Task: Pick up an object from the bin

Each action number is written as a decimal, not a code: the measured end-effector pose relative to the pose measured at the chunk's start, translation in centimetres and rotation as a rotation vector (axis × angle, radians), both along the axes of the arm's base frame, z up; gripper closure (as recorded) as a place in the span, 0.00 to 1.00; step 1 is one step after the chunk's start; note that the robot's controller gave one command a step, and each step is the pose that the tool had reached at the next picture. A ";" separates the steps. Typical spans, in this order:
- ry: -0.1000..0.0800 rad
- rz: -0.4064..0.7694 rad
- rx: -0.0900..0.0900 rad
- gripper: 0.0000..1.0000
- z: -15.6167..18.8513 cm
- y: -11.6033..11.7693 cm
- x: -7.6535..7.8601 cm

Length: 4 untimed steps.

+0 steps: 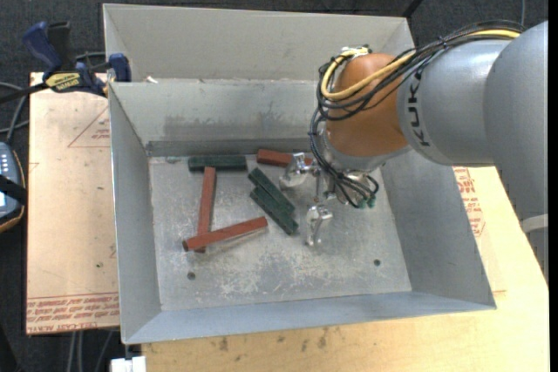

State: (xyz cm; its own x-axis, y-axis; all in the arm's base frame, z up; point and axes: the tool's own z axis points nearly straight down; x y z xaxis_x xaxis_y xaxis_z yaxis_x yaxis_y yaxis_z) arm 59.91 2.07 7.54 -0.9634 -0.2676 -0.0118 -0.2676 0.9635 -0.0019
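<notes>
The dark green bar (273, 200) is found near the middle of the bin (261, 39) floor, lying flat; it may be two strips laid side by side, which cannot be settled. Its long axis is set on a slant, from upper left down to lower right. Its lower right end is just beside the claw (316, 226), which hangs a little to the right of that end, over bare floor. The bar is thus to be sought leftward and slightly upward from the claw, and the slant is judged to be what the coming approach must be matched to. Nothing is seen pinched in the claw, and whether it is spread or pressed together cannot be told.

Further out, a short red-brown piece (272, 158) is placed just above the bar's upper end. A level green bar (216, 162) lies to the left by the back wall. An upright red bar (207, 200) and a slanted red bar (235, 232) meet at the lower left, well apart from the claw.

Above the claw an orange cover (366, 109) is looped with cables. On the grey arm (471, 100) part of the lettering "KUKA" can be read.
</notes>
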 end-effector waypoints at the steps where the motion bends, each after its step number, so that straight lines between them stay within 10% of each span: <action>1: -0.004 0.112 -0.004 0.00 0.0 0.3 0.1; 2: -0.012 0.262 0.000 1.00 0.3 9.7 0.4; 3: -0.012 0.262 0.000 1.00 0.3 9.7 0.4; 4: 0.006 0.354 -0.002 1.00 14.0 11.1 0.8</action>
